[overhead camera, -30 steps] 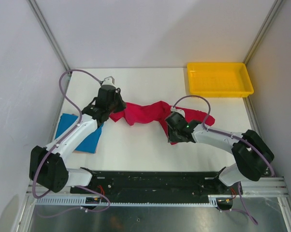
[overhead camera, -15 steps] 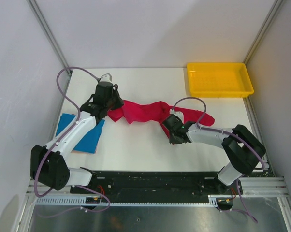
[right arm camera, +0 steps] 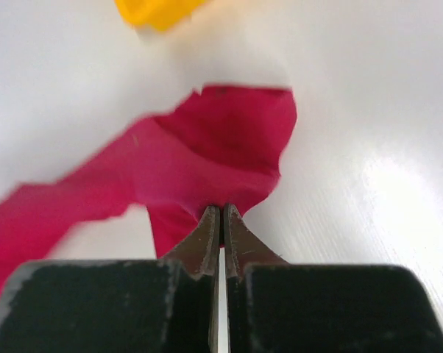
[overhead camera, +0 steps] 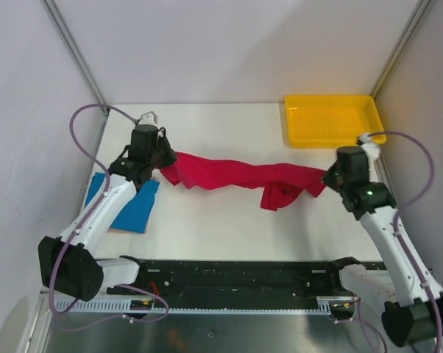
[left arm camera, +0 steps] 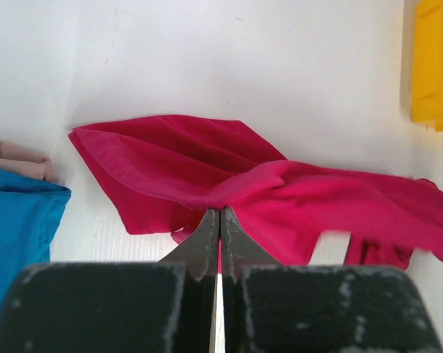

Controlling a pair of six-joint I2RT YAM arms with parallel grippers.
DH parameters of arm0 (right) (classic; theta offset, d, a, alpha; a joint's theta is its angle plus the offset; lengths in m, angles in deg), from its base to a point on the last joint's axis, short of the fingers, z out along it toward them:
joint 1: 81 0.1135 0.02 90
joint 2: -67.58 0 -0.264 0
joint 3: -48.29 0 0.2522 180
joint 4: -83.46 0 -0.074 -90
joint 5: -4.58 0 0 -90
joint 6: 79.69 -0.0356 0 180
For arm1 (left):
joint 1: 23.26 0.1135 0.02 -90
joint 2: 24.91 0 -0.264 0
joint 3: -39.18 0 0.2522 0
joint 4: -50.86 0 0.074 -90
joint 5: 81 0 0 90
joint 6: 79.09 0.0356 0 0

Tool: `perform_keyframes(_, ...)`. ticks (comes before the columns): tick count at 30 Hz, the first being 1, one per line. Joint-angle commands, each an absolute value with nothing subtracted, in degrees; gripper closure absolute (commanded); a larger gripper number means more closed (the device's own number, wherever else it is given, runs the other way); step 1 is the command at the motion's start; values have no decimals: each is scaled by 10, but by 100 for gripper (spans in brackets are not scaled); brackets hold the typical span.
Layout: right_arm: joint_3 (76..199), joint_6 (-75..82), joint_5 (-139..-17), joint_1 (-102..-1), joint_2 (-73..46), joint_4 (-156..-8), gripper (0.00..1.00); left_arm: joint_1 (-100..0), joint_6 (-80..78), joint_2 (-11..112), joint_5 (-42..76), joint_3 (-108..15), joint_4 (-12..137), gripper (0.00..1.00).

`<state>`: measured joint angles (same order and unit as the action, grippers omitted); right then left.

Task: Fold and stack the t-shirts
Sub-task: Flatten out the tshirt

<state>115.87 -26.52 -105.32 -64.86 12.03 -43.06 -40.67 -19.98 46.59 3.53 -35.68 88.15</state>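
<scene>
Blue shirt: the bright blue folded cloth t-shirt (overhead camera: 129, 202) lies flat on the white table (overhead camera: 214, 129), far to the left of the yellow plastic tray (overhead camera: 332, 121) and nearer the arm bases than the tray is. A strip of pale pink material (left arm camera: 19, 156) shows at its far edge in the left wrist view.
Left gripper: the left gripper (overhead camera: 162, 163) is well to the left of the tray. Its fingers are pressed together, with the left end of the red cloth pinched at the tips.
Red shirt: the crimson red cloth t-shirt (overhead camera: 236, 175) is drawn out in a long, rumpled band between the two grippers. It runs from well left of the tray to just on the tray's near side. One fold hangs down towards the arm bases, left of the right end.
Right gripper: the right gripper (overhead camera: 328, 176) is on the near side of the tray, close to it but apart. Its fingers are clamped together on the right end of the red shirt.
Tray: it sits at the table's far right corner.
</scene>
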Motion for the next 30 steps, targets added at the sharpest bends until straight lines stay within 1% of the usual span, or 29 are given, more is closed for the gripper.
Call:
perform_keyframes(1, 1228, -249, -1014, -758, 166, -396, 100, -384, -175, 481, 61, -365, 888, 100)
perform_keyframes(3, 1245, -246, -977, -809, 167, -410, 100, -381, -164, 534, 88, -398, 888, 100)
perform_keyframes(5, 1253, -247, -952, -840, 144, -430, 100, -380, -149, 617, 119, -451, 889, 100)
perform_keyframes(6, 1254, -250, -950, -845, 126, -440, 100, -380, -143, 662, 132, -482, 889, 96)
perform_keyframes(9, 1255, -255, -937, -849, 42, -471, 100, -379, -126, 781, 183, -580, 901, 83)
perform_keyframes(11, 1255, -255, -929, -846, -14, -492, 100, -379, -124, 828, 209, -619, 906, 70)
perform_keyframes(12, 1254, -255, -928, -842, -39, -502, 100, -379, -125, 837, 216, -629, 907, 64)
perform_keyframes(14, 1254, -252, -932, -836, -81, -516, 100, -381, -125, 834, 221, -626, 907, 54)
perform_keyframes(16, 1254, -249, -933, -833, -113, -527, 100, -382, -121, 809, 216, -604, 907, 49)
perform_keyframes(18, 1254, -246, -934, -828, -134, -537, 100, -383, -119, 771, 209, -562, 907, 48)
perform_keyframes(20, 1254, -245, -940, -821, -145, -544, 100, -388, -116, 727, 202, -509, 906, 49)
perform_keyframes(25, 1253, -241, -944, -813, -156, -551, 100, -427, -127, 620, 171, -374, 897, 56)
perform_keyframes(30, 1250, -238, -946, -812, -157, -550, 100, -479, -155, 586, 156, -301, 867, 61)
